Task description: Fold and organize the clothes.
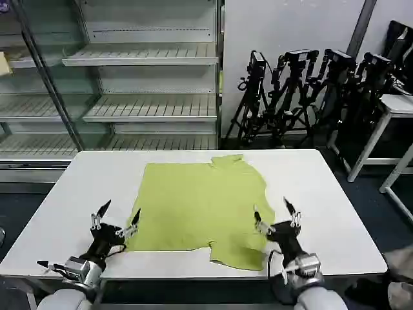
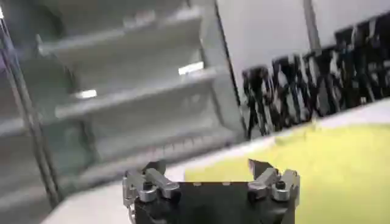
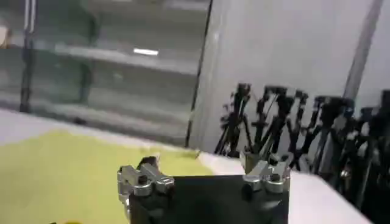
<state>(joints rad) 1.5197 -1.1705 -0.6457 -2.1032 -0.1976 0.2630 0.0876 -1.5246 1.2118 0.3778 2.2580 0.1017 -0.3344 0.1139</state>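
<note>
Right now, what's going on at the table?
A lime shirt lies spread on the white table, partly folded, collar to the right. Both grippers are open and hold nothing. The left gripper hovers at the shirt's near left corner; the right gripper hovers over its near right edge.

L gripper (image 1: 117,216) open; R gripper (image 1: 275,214) too

Bare table (image 1: 322,187) flanks shirt (image 1: 200,203); shelves (image 1: 148,58) behind.
</note>
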